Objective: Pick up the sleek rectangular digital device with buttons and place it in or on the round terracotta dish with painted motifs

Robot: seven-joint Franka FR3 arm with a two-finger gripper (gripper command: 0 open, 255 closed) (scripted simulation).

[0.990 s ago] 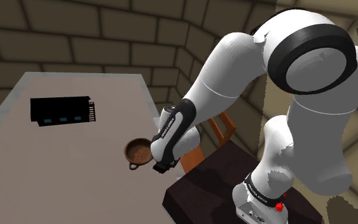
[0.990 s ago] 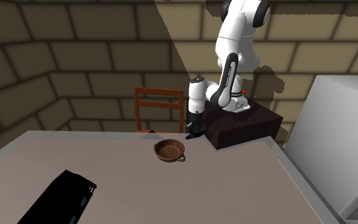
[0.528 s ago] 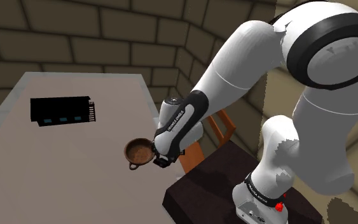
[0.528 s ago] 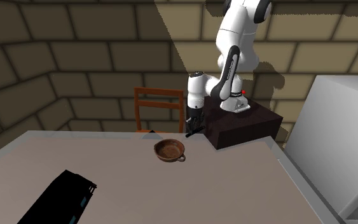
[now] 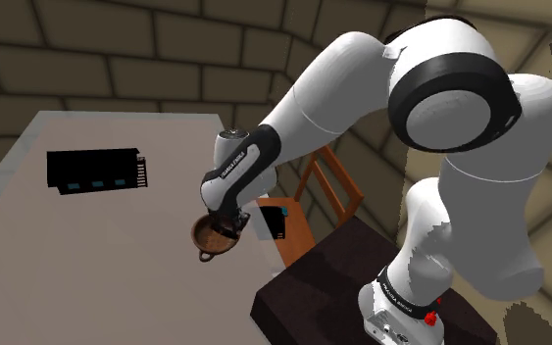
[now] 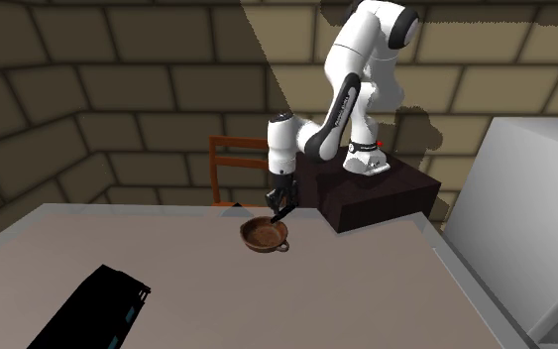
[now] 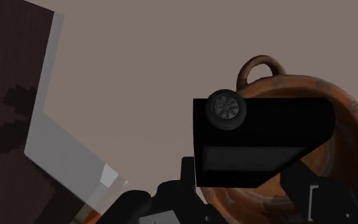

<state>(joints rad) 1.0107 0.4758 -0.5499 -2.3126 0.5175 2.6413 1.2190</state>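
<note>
My gripper (image 7: 244,183) is shut on a flat black rectangular device (image 7: 260,137) with a round dial at one corner and a greyish panel below it. The device hangs just above the round brown dish (image 7: 349,146), which has a small loop handle. In the shoulder view the gripper (image 5: 228,229) hovers over the dish (image 5: 208,240) near the table's right edge. From the second exterior view the gripper (image 6: 279,209) is above the far rim of the dish (image 6: 262,236).
A large black box (image 5: 97,170) with blue lights lies far off on the grey table (image 5: 97,255). A small black item with a cyan edge (image 5: 272,221) sits by the wooden chair (image 5: 327,191). The dark stand (image 6: 376,193) and a grey cabinet (image 6: 524,218) flank the table.
The arm has swung from the table's edge by the chair toward the shoulder view's left, bringing the gripper over the dish. The small black item behind it has come into view.
</note>
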